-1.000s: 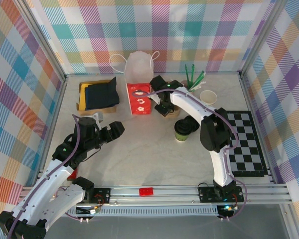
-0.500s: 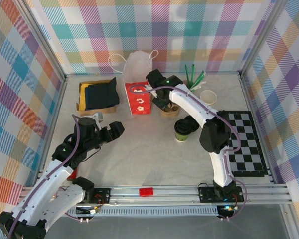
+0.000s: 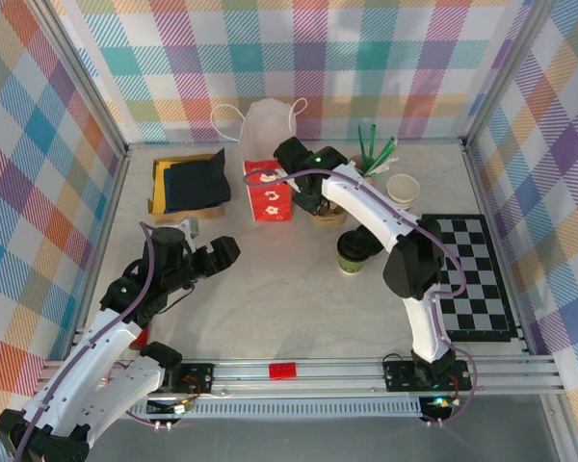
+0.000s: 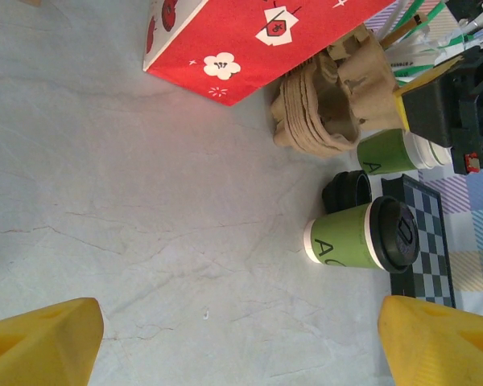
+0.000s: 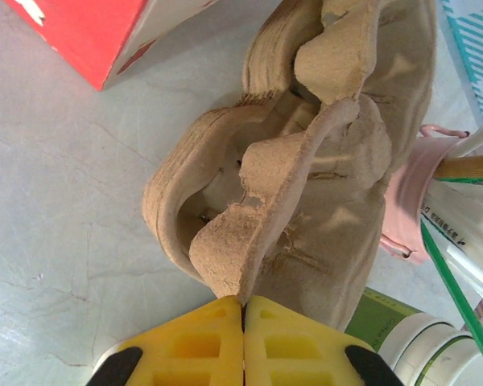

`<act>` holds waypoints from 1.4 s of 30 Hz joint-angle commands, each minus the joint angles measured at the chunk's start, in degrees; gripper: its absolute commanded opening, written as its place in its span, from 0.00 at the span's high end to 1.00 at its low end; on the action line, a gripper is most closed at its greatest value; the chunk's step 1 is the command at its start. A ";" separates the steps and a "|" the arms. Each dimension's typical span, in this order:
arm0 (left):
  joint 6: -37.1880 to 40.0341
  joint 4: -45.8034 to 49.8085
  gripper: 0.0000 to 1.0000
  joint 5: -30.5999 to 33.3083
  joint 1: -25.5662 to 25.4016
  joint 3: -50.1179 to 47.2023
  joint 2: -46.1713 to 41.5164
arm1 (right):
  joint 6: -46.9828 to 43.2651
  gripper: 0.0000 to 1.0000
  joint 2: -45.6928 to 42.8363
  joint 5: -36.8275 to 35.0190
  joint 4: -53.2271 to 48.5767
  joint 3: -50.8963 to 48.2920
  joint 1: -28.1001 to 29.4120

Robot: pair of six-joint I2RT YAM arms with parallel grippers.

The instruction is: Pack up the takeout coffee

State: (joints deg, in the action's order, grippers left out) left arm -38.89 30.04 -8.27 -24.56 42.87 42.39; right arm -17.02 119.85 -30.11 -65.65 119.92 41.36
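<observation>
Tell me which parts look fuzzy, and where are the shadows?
Top external view: bright, even light, with only faint, soft shadows on the table. Left wrist view: the takeout coffee is crisp, but the left gripper's yellow fingertips in the bottom corners look fuzzy. Right wrist view: the cardboard carrier is sharp, with dark shadow inside its folds.

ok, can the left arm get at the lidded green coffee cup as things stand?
Probably yes. The left pincer is open, facing the coffee cup across bare table; the right arm is behind, at the cup carrier, not between them.
</observation>
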 commanded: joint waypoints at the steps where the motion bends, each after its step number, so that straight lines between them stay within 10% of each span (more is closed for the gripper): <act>1: 1.26 0.90 0.12 0.11 1.13 0.19 -0.82 | 1.67 0.91 -1.73 -1.01 -1.43 -1.44 1.58; 10: 1.34 1.11 0.12 0.19 1.09 0.06 -0.91 | 2.61 0.80 -0.96 2.65 -1.49 -3.51 1.97; 16: 1.37 0.98 0.12 0.39 1.09 0.00 -0.84 | 1.09 0.44 -3.94 9.02 -2.01 -3.75 1.95; 25: 2.51 2.74 0.12 1.04 1.10 1.18 -1.48 | -12.84 0.37 -15.59 29.90 -0.51 -6.74 -4.52; 29: 2.21 2.15 0.12 1.10 1.09 0.73 -1.50 | -23.16 0.01 -19.06 32.31 4.30 -12.85 -5.28; 42: 2.33 1.78 0.12 0.72 1.09 0.62 -0.67 | -36.69 0.02 -7.75 43.62 -4.41 0.59 -13.87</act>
State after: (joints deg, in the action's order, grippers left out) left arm -37.63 31.44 -7.60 -24.53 42.89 41.63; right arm -48.88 110.19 10.15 -67.40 118.28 27.64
